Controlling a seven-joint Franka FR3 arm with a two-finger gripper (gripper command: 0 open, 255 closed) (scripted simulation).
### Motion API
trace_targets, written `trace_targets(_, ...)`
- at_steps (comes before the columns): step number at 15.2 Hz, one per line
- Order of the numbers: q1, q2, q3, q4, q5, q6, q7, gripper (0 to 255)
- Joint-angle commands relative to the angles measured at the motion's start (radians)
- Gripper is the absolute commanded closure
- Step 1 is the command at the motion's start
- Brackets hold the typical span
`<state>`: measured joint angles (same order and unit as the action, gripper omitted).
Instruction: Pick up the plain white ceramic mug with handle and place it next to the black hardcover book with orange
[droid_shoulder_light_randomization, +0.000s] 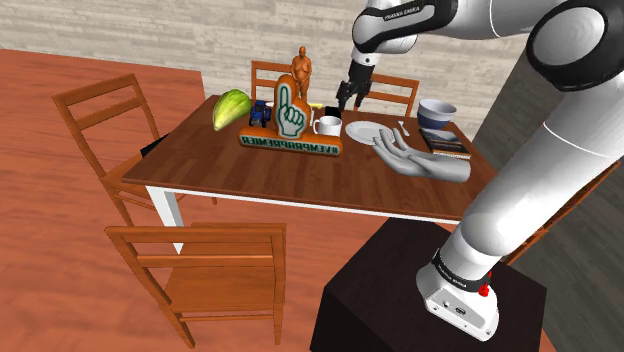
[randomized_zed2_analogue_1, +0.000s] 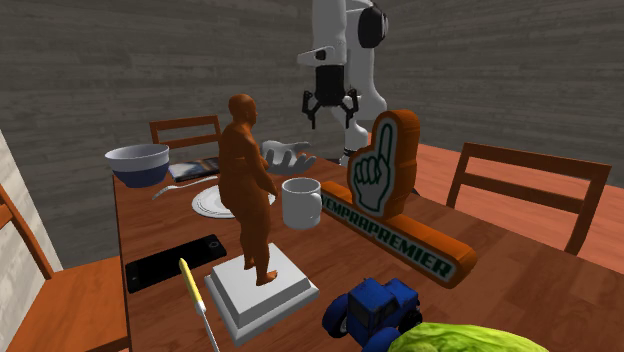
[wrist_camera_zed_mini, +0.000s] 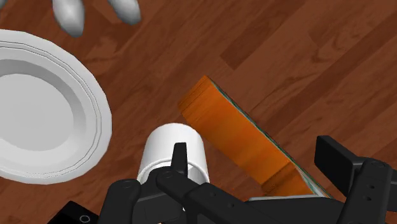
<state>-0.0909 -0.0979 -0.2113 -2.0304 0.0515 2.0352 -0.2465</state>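
- I saw the gripper (droid_shoulder_light_randomization: 344, 103) hanging above the wooden table (droid_shoulder_light_randomization: 300, 185), just over the white mug (droid_shoulder_light_randomization: 328, 125).
- The mug stood upright between an orange foam-finger sign (droid_shoulder_light_randomization: 290, 125) and a white plate (droid_shoulder_light_randomization: 367, 131).
- A grey model hand (droid_shoulder_light_randomization: 425, 163) lay near the plate, with a dark book (droid_shoulder_light_randomization: 446, 143) and a blue-and-white bowl (droid_shoulder_light_randomization: 436, 112) behind it.

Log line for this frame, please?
stage: pre-grasp | gripper: open, empty, above mug | mug: upright on table, between plate and sign | book: by bowl
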Motion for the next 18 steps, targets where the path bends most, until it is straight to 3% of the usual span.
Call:
trace_targets(1,-0.007,0.073,-0.012,0.047,0.010,0.017,-0.023,0)
trace_targets(8,-0.052,0.340,-0.038,0.263,0.058,0.034,-0.102,0)
trace_targets(14,-0.111,0.584,-0.041,0.513,0.096,0.004,-0.151,0)
trace_targets(18,-0.114,0.605,-0.038,0.502,0.101,0.035,-0.154,0)
